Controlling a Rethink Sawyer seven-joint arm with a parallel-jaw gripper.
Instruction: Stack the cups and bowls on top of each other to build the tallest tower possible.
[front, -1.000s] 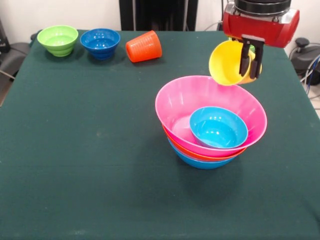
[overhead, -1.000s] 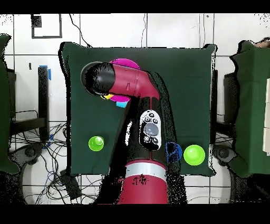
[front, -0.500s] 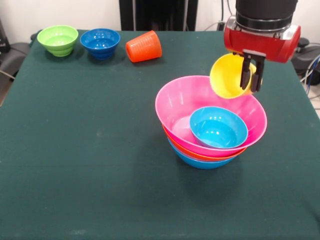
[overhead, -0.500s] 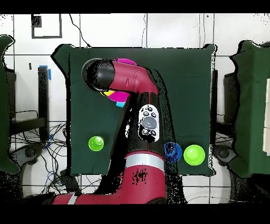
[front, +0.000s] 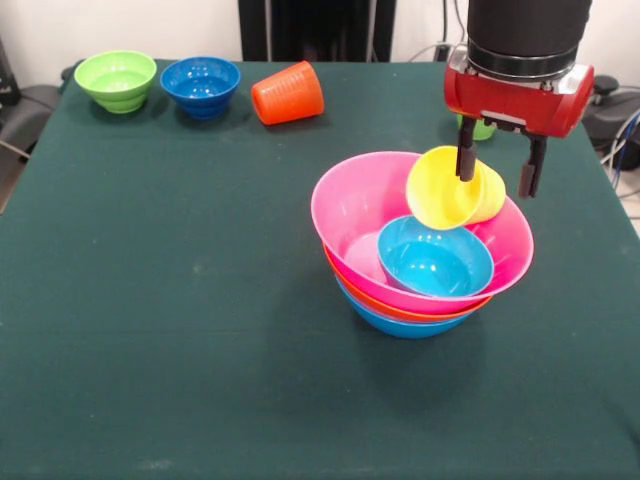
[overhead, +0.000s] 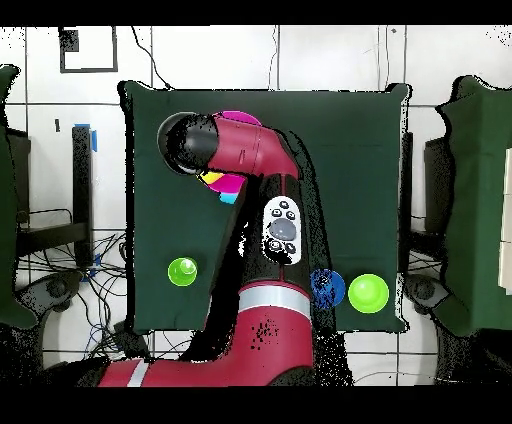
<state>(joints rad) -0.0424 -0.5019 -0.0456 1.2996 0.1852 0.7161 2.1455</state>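
Note:
The tower (front: 420, 245) is a pink bowl (front: 350, 205) nested on orange and blue wide bowls, with the small cyan bowl (front: 435, 260) inside it. The yellow cup (front: 450, 190) lies tilted on its side against the pink bowl's far wall, just above the cyan bowl. My gripper (front: 497, 170) is open right over it: one finger is at the cup's upper side, the other is clear of it to the right. The orange ribbed cup (front: 288, 93) lies on its side far off. The light green cup (front: 482, 128) peeks from behind my gripper.
A small light green bowl (front: 116, 80) and a small dark blue bowl (front: 201, 85) stand at the far left of the table. In the overhead view the arm (overhead: 255, 160) covers most of the tower; the green cup (overhead: 183, 271) stands apart.
The gripper came down with the yellow cup and its fingers spread apart. The cup now rests tilted in the pink bowl instead of hanging from the fingers.

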